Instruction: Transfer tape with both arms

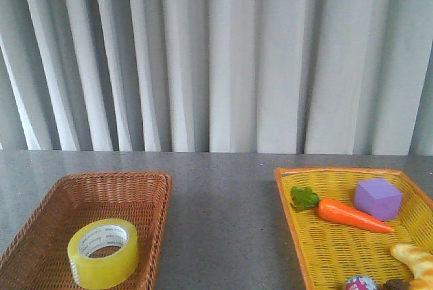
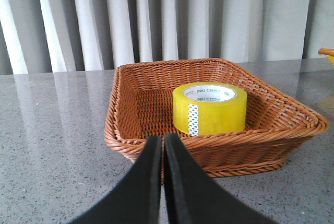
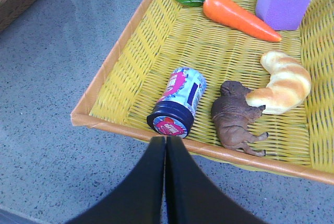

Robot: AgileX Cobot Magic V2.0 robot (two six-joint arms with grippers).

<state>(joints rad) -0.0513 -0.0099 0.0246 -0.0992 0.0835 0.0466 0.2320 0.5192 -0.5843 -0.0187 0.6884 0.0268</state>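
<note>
The yellow tape roll with a white printed core lies flat in the brown wicker basket at the front left. It also shows in the left wrist view, inside the basket. My left gripper is shut and empty, just outside the basket's near rim. My right gripper is shut and empty, over the grey table just outside the yellow basket's rim. Neither arm shows in the front view.
The yellow basket at the front right holds a toy carrot, a purple cube, a croissant, a brown toy animal and a lying blue can. Grey curtains hang behind the table.
</note>
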